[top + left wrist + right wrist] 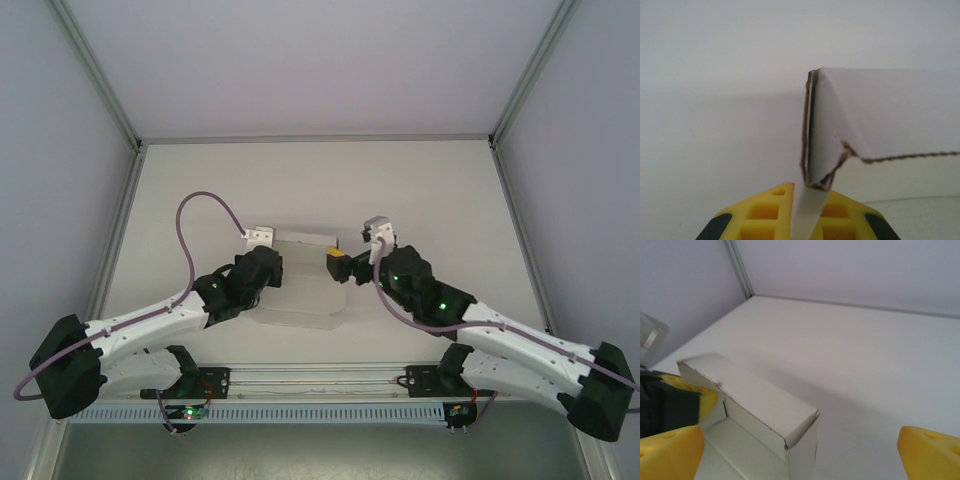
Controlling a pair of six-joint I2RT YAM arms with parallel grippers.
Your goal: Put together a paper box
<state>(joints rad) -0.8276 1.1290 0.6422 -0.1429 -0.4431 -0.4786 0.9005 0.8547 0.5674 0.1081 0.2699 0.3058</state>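
1. The left gripper (pixel 809 202) has its yellow fingers pressed together on a thin white flap at one end of the paper box (pixel 885 110).
2. The right gripper (pixel 800 437) is spread wide and grips nothing. A corner of the box sits just ahead, between its fingers.
3. The box is half-formed, with one long panel folded up. It is held up over the white table (pixel 300 180), mid-table between the two grippers.
4. The step in hand looks like shaping the free end. To do it well, the left pinch should hold firm as an anchor. The right fingers should meet the card square to its crease and close gently, since thin card buckles easily.
5. Both arms reach inward from the near corners, with forearms angled to the centre and wrists facing across the box.
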